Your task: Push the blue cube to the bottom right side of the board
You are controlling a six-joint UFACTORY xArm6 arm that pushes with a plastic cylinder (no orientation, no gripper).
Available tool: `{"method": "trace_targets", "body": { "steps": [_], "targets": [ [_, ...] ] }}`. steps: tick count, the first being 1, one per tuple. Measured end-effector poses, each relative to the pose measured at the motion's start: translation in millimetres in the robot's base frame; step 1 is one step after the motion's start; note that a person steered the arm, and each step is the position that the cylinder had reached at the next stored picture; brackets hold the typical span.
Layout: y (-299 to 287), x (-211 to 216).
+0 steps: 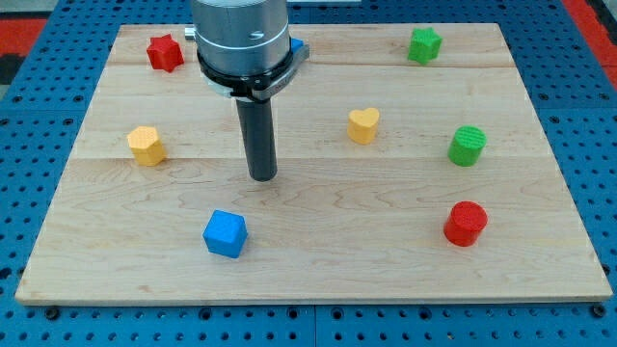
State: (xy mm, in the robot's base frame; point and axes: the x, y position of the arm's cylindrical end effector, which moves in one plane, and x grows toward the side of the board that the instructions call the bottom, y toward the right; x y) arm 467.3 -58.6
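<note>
Beyond blue cube (226,233), my tip (262,177)

The arm's last section is a broad, smooth silver-grey cylinder (241,34) with a small dark screw hole on its face. A black ring clamp (246,79) circles its lower edge, with a blue part (299,46) showing behind. Below hangs a straight, matte dark-grey rod (258,135), ending in my tip (262,177), flat and round.

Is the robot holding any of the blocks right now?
No, nothing is held. My tip only pushes, and it touches no block now. It stands apart from the blue cube, toward the view's top and a little to its right.
</note>
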Motion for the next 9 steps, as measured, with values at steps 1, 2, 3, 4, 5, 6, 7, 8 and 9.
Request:
{"method": "trace_targets", "body": {
  "steps": [1, 2, 3, 4, 5, 6, 7, 8, 9],
  "targets": [
    [-10, -10],
    [-51, -31],
    [-45, -14],
    [-51, 55],
    [-100, 83],
    [-127, 98],
    [-44, 94],
    [5, 78],
    [-14, 78]
  ]
}}
